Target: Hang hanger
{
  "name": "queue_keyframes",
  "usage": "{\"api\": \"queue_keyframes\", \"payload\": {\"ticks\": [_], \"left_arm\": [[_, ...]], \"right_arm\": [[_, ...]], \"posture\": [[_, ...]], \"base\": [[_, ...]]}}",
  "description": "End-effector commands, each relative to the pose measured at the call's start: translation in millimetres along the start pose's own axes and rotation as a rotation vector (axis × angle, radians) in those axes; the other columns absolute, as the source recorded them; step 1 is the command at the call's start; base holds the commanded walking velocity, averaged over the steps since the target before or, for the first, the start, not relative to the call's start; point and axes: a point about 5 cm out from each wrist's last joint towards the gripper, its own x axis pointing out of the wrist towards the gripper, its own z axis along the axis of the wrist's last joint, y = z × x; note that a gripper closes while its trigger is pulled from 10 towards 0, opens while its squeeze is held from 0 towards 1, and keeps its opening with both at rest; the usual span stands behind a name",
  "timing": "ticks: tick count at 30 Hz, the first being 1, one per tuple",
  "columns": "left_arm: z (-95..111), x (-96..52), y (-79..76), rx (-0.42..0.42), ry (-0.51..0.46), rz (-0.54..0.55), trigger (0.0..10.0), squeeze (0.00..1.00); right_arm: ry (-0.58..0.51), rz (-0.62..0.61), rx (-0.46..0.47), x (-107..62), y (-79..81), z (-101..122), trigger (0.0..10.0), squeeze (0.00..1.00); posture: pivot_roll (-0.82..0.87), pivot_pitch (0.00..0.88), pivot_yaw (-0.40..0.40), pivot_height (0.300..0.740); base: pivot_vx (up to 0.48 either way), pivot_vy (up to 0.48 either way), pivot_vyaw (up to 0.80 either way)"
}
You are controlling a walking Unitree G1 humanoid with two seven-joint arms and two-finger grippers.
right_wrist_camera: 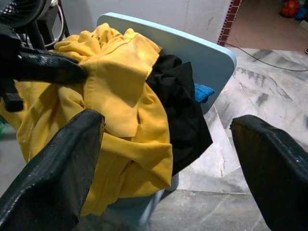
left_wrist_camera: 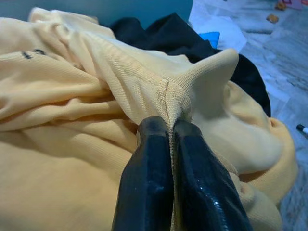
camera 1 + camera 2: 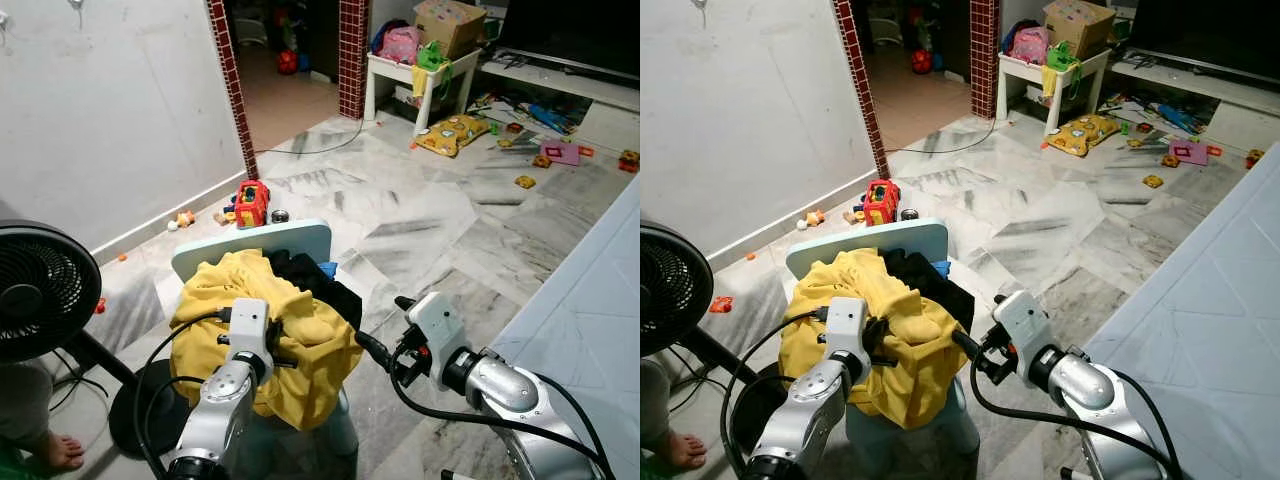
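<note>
The left gripper [image 2: 171,144] pinches a fold of the yellow shirt [image 3: 300,340] on the chair [image 3: 250,245]; the right gripper [image 1: 168,163] hovers open beside it.

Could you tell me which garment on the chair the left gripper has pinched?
The yellow garment: the left gripper is shut on a fold of it. The black garment beside it lies untouched.

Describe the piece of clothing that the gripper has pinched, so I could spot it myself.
Find the pale blue chair in front of the robot; clothes are heaped on its seat. The left gripper is shut on the yellow shirt, the big bright one lying beside and partly over a black garment.
</note>
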Motion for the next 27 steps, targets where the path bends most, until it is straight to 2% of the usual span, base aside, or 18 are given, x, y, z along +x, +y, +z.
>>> {"api": "queue_keyframes", "payload": {"ticks": [1,5,7,11,12,13,14,15,27], "left_arm": [[2,-6.6,3.6,0.008,0.005,0.015,0.0,0.00],[-6,-14.0,5.5,0.017,0.036,0.026,0.0,0.00],[-14,-19.6,6.1,0.032,0.081,0.035,0.0,0.00],[-20,-21.4,6.1,0.030,0.134,0.031,0.0,0.00],[-21,-21.1,5.7,0.015,0.154,0.024,10.0,0.00],[-21,-20.5,6.2,0.014,0.158,0.029,10.0,0.77],[-20,-20.4,6.4,0.015,0.157,0.031,10.0,0.77],[-20,-20.4,6.6,0.016,0.157,0.032,10.0,1.00],[-19,-21.8,8.2,0.078,0.175,0.047,10.0,1.00]], "right_arm": [[-0.001,0.017,-0.017,1.8,2.7,1,10.0,0.00],[0.001,0.019,-0.019,1.8,3.6,0,10.0,0.00],[0.002,0.020,-0.020,1.9,4.0,0,10.0,0.00],[0.005,0.023,-0.023,2.1,5.0,-1,10.0,0.00],[0.008,0.026,-0.025,2.0,5.8,-2,10.0,0.00],[0.009,0.028,-0.026,2.1,6.3,-2,10.0,0.00],[0.009,0.028,-0.026,2.2,6.3,-2,10.0,0.00],[0.009,0.028,-0.027,2.2,6.3,-2,10.0,0.00],[0.014,0.030,-0.038,3.3,7.1,-4,10.0,0.00]], "posture": [[-0.23,0.000,0.053,0.740],[-0.23,0.000,0.054,0.740],[-0.23,0.000,0.056,0.740],[-0.23,0.000,0.056,0.740],[-0.23,0.000,0.054,0.740],[-0.23,0.000,0.053,0.740],[-0.23,0.000,0.053,0.740],[-0.23,0.000,0.054,0.740],[-0.23,0.000,0.055,0.740]], "base": [[0.000,0.000,0.00],[0.000,0.000,0.00],[0.000,0.000,0.00],[0.000,0.000,0.00],[0.000,0.000,0.00],[0.000,0.000,0.00],[0.000,0.000,0.00],[0.000,0.000,0.00],[0.000,0.000,0.00]]}}
